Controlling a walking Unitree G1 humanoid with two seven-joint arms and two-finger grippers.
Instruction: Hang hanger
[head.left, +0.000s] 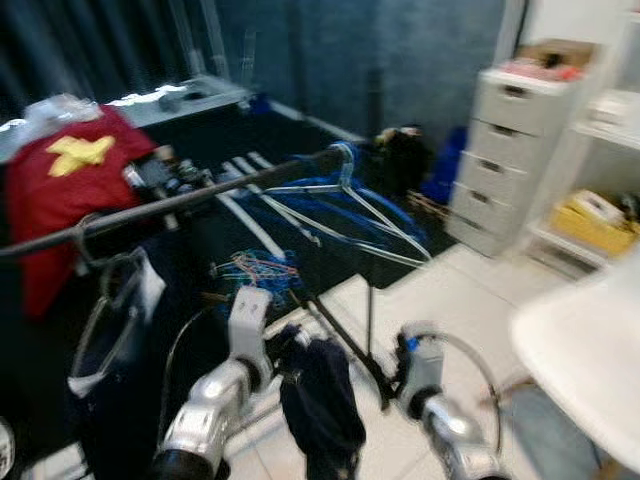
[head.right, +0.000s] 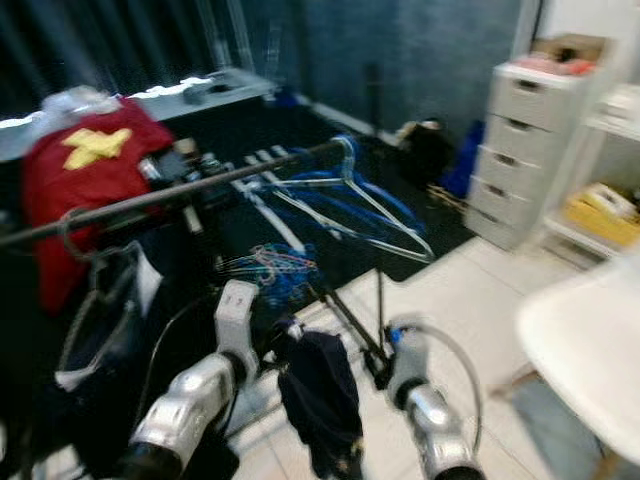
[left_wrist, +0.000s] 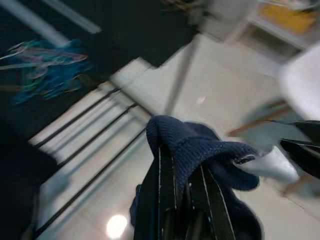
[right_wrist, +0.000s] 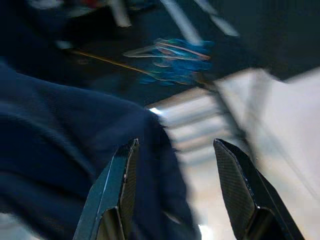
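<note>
The left hand is clamped on a dark navy knitted garment, whose fabric bunches over the black fingers in the left wrist view and hangs down in a limp fold between the two silver arms, near the robot. The right hand sits just right of the garment with its two fingers well apart; in the right wrist view the navy cloth lies against one finger but is not pinched. Whether a hanger sits inside the garment cannot be told.

Farther out, a long black metal clothes rail runs from the near left up toward the middle of the scene. A thin white wire hanger hooks over its far end, with blue hangers bunched beside it. A red garment with a yellow cloth on it lies draped at the far left, and a grey hanger with a dark navy garment on it hangs from the rail nearer the robot. A tangle of blue and coloured wire hangers lies on the dark floor mat under the rail. A grey drawer unit stands at the far right, and a white rounded chair seat is at the near right, on the pale tiled floor.
</note>
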